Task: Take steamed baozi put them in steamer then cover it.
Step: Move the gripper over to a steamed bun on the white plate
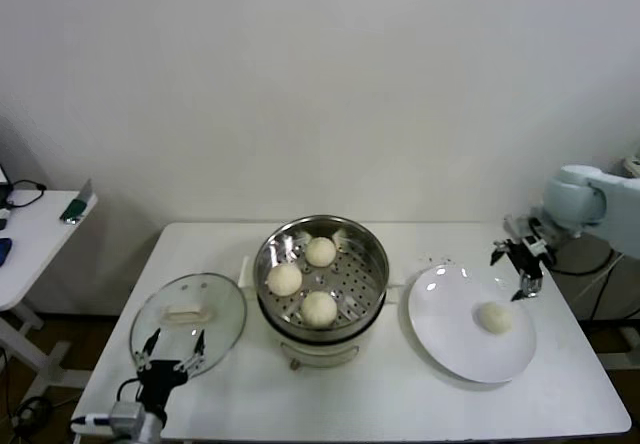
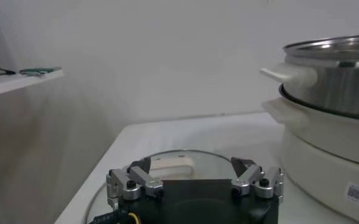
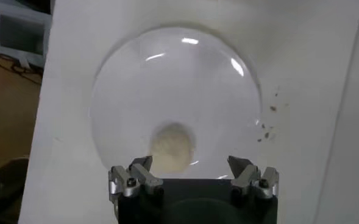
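Baozi number four [image 1: 493,317] is the last one outside the pot: it lies alone on the white plate [image 1: 450,339], toward the plate's right side, near the table's right edge. Three other baozi [image 1: 319,308] already sit on the perforated floor of the steamer [image 1: 372,254], which stands at the middle of the white table [image 1: 400,404]. So the loading step looks three-quarters done, and fetching this last bun seems to be the step in hand; covering has not begun.

The right gripper [image 1: 520,269] hangs above the plate's far right rim, its jaws spread wide and holding nothing. In the right wrist view the bun [image 3: 172,148] shows just ahead of the fingers [image 3: 133,176], nearer one finger than the other and not yet between them; it is apart from both. The next move, as I judge it, calls for the gripper to centre itself over the bun, come down until the fingers straddle it, and close gently, since soft dough would likely dent or slip under a hard squeeze.

The glass lid [image 1: 228,309] lies flat on the table's left side, just beside the steamer's base, with its cream bar handle [image 1: 187,315] up. The left gripper [image 1: 172,349] waits at the lid's near edge by the table's front left corner, jaws likewise spread and empty, the handle [image 2: 173,164] lying beyond its fingers.
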`<state>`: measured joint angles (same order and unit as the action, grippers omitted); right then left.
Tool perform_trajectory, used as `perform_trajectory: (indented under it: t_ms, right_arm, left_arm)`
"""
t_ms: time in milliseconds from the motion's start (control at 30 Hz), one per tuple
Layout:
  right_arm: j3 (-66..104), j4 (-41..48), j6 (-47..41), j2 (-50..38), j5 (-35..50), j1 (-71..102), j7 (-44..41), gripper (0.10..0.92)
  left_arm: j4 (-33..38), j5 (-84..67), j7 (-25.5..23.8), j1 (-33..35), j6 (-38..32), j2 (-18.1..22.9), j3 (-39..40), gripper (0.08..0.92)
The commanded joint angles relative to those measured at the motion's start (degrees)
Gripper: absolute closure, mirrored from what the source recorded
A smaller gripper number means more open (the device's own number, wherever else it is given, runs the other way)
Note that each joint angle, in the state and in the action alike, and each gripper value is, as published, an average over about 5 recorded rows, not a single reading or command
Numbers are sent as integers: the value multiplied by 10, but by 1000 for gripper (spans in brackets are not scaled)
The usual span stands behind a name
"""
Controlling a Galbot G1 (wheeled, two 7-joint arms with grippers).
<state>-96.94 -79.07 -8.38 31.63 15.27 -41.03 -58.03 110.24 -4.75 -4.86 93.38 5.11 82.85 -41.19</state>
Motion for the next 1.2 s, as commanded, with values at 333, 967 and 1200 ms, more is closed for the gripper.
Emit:
perform_trajectory:
  t_ms: [333,967,1200]
  right_arm:
    - [195,100,-9,-5,-70,249,18,203]
    - [247,149,-2,41,-82,303,30,203]
    - [248,157,-3,47,-81,300,25,283]
  left_arm:
    - [0,10,1,6,-3,3,1,177]
    - [1,13,1,11,-3,2,-3,177]
    - [-2,13,2,8,-1,3,-4,177]
